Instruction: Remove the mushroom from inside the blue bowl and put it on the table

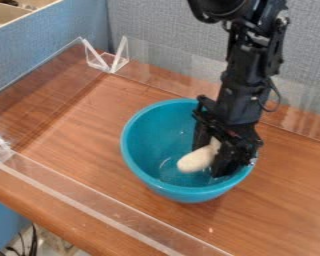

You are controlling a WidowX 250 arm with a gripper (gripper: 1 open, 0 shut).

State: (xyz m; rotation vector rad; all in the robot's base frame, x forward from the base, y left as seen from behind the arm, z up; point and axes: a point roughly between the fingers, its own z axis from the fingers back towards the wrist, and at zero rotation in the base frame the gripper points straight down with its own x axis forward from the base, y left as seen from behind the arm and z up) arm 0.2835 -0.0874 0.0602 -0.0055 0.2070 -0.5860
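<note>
Here, a brown wood-grain counter spread across most of the frame, from the upper left down to the lower right, edged with low clear walls along the near side and the left. Behind, at the top, a grey-blue backdrop; in the upper left corner, part of a pale wooden box.

Next in size, a black robot arm dropping from the top right of the frame, pointed steeply downward into the bowl.

Right of centre, low in the frame, a glossy blue bowl, round and deep, resting on the counter, with its far right rim hidden behind the arm.

At the arm's lower end, the gripper inside the bowl, on its right side, jaws clamped together on the mushroom.

Smallest of all, the mushroom: a cream-white lump held at the left side of the jaws, within the bowl's outline and apparently lifted just clear of the bowl's floor, though contact with the floor hard to judge from this angle. Cap not distinguishable; only the pale part in view.
</note>
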